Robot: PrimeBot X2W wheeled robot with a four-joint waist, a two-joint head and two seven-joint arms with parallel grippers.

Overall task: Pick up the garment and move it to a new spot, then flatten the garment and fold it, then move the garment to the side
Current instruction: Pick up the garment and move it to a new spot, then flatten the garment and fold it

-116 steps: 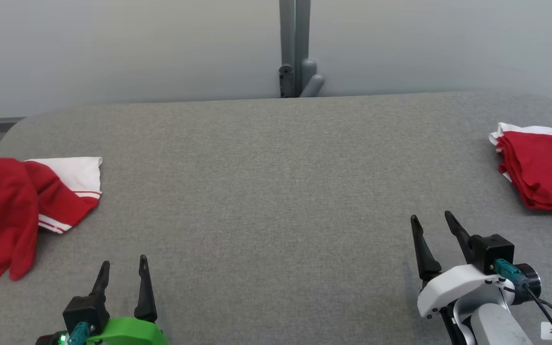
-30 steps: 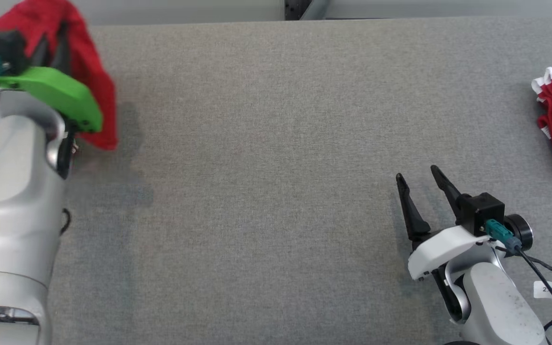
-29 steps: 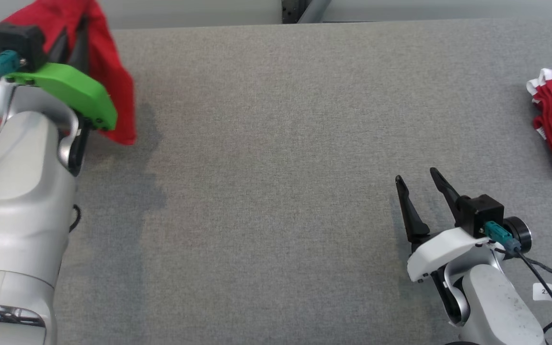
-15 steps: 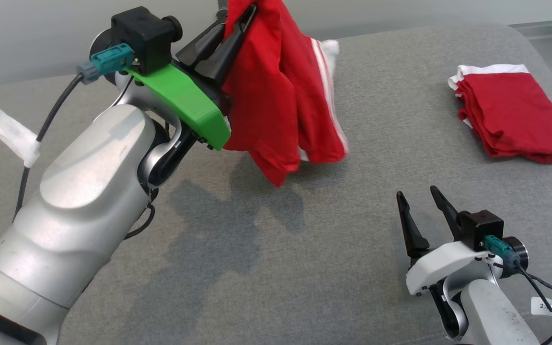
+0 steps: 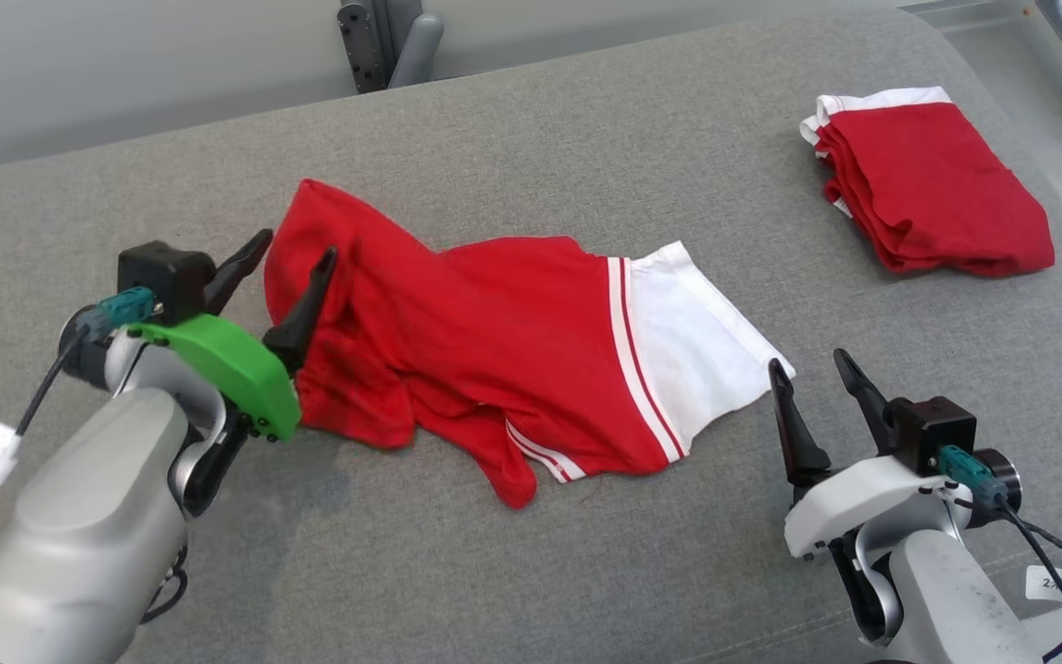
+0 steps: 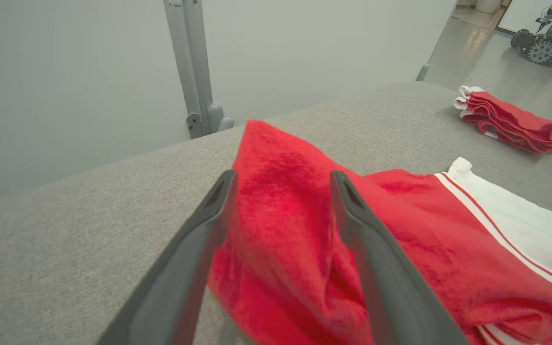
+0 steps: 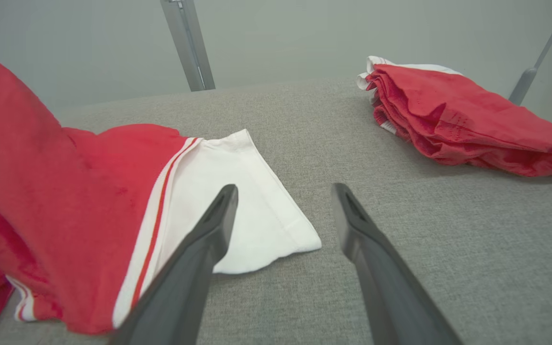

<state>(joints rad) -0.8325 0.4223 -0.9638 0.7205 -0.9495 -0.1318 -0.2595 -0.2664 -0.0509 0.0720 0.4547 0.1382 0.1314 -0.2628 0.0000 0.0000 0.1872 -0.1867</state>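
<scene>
Crumpled red garment [image 5: 494, 350] lies central on the table [image 5: 586, 120], white sleeve [image 5: 697, 341] toward the right end effector [image 5: 808, 361], fingers apart and empty. The left end effector [image 5: 296, 247] is also spread, straddling the garment's raised end without gripping. To flatten well, each should probably pinch an opposite edge and draw outward, staying low. Half a second earlier the garment hung clamped in the left one, above the table.
</scene>
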